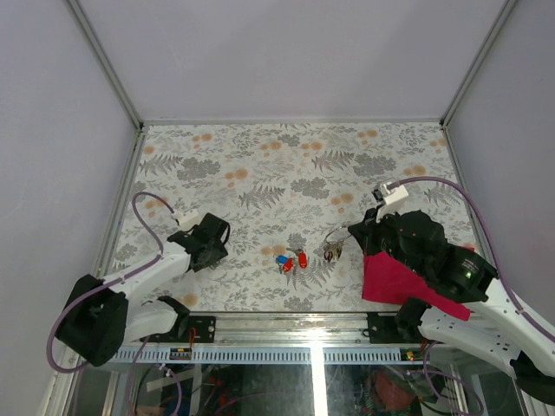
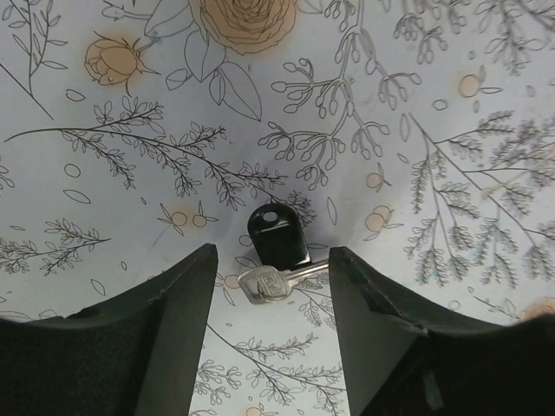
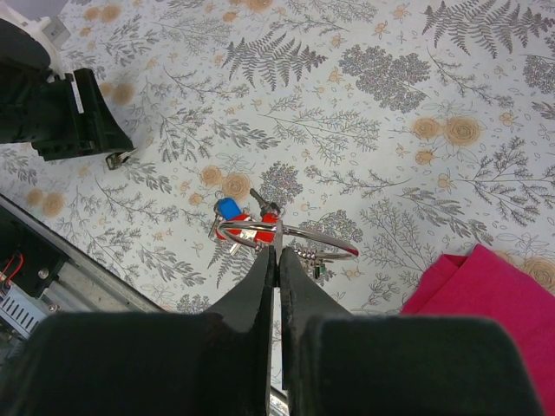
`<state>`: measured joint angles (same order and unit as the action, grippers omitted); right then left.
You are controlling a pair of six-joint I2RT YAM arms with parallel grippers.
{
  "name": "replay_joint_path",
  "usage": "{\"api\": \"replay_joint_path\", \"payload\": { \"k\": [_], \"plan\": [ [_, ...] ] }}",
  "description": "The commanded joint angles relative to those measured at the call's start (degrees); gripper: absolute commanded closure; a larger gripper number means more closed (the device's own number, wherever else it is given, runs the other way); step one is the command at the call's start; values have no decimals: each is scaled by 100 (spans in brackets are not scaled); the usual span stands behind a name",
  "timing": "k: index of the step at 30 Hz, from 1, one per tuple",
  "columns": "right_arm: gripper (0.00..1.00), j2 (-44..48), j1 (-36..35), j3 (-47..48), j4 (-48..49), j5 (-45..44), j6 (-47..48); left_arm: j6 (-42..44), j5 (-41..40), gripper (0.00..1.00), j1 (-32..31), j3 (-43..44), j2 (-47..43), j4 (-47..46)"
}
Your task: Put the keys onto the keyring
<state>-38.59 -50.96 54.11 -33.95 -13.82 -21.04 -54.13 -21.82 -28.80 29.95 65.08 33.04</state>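
Currently the right hand (image 3: 276, 256) is closed, tips pinching the wire of the keyring (image 3: 334, 252), which is held up well above the worktop. Blue key (image 3: 227, 208) and red key (image 3: 260, 230) lie on the worktop, apart from the ring. Left hand (image 2: 270, 256) is open and well apart, straddling a silver key (image 2: 264, 283) and black tag (image 2: 277, 236) lying flat.

Red and blue keys (image 1: 301, 258) apart from keyring (image 1: 333, 250)
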Motion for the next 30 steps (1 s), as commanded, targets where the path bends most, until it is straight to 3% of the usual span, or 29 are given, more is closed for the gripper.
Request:
{"api": "replay_joint_path", "payload": {
  "k": [1, 7, 13, 17, 20, 26, 30],
  "plan": [
    [100, 60, -17, 88, 399, 40, 47, 112, -55, 45, 58, -2, 344, -417],
    [100, 64, -13, 109, 395, 2, 73, 283, 20, 53, 58, -28, 470, -592],
    [100, 77, -19, 80, 389, 4, 57, 392, 314, 73, -46, -117, 360, -790],
    [100, 97, -18, 103, 341, -42, 48, 150, 451, 77, -591, -127, 460, -986],
    [100, 88, -18, 109, 331, -42, 30, -208, 485, 78, -1350, 91, 789, -1221],
    [100, 44, -14, 190, 224, -42, 83, -386, 175, 75, -2805, 1211, 1894, -1411],
    [100, 68, -19, 271, 107, -118, 164, -141, -397, 54, -3190, 1855, 2070, -1188]
  ]
}}
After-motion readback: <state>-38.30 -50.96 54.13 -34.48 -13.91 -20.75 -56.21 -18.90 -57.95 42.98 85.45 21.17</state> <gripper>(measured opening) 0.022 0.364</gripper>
